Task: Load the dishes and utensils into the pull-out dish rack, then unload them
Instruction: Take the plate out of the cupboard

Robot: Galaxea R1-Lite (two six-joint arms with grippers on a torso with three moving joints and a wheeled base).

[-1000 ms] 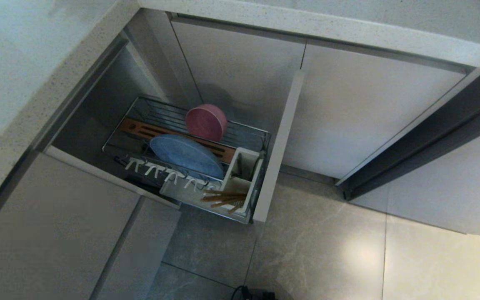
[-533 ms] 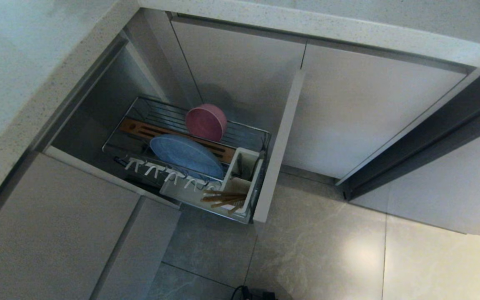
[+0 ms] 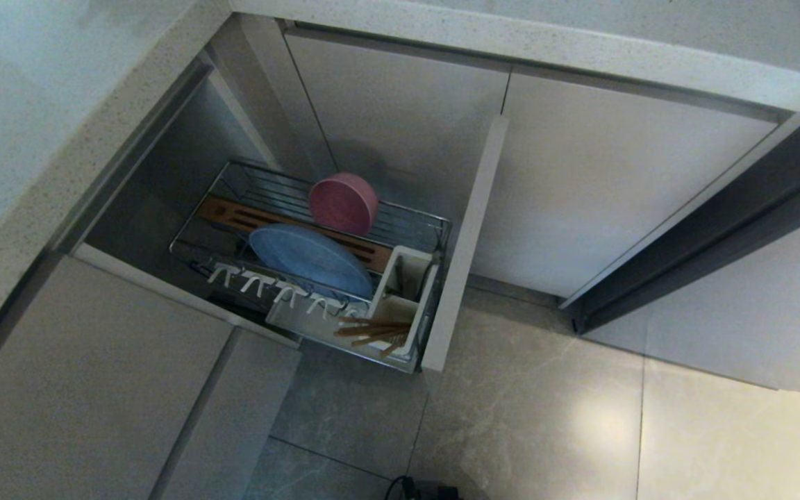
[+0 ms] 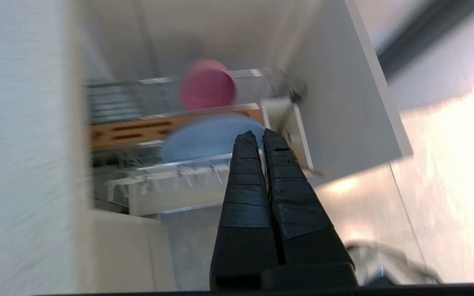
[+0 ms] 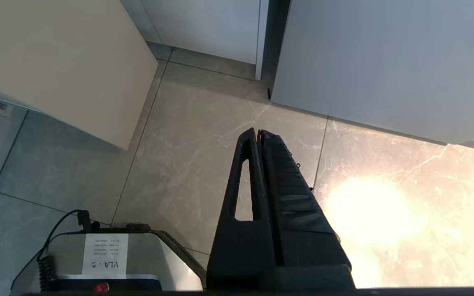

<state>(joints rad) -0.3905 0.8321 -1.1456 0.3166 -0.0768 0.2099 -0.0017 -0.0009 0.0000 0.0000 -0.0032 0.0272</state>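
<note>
Dish rack pulled out — pink bowl, blue plate, chopsticks loaded; left gripper and right gripper pressed together, empty.

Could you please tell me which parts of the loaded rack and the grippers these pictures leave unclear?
- Chopsticks: head view, lower ends hidden inside the white caddy; their number is too small to count.
- Blue plate: left wrist view, partly hidden behind the shut left gripper, and blurred.
- Pink bowl: inside blurred, left wrist view.
- Right gripper: outside head view.
</note>
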